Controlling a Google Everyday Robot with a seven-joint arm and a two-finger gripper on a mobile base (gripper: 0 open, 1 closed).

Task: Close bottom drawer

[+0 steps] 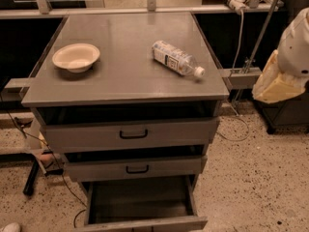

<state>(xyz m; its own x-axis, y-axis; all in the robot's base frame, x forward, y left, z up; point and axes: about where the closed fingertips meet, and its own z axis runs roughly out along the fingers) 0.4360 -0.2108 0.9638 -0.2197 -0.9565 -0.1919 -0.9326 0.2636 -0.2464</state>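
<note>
The grey cabinet [125, 81] stands in the middle of the view with three drawers. The bottom drawer [142, 222] is pulled far out; I look down into its empty grey tray, and its front panel lies at the lower edge of the view with the handle hidden. The middle drawer [135, 167] and the top drawer [130, 134] stand slightly out, each with a black handle. A white rounded part of my arm [298, 42] shows at the right edge. My gripper is in view.
A white bowl [76, 57] and a lying plastic water bottle [176, 58] rest on the cabinet top. My yellowish gripper [275, 83] hangs at the right. Cables run over the speckled floor [256, 178] on the left. Metal rails cross behind.
</note>
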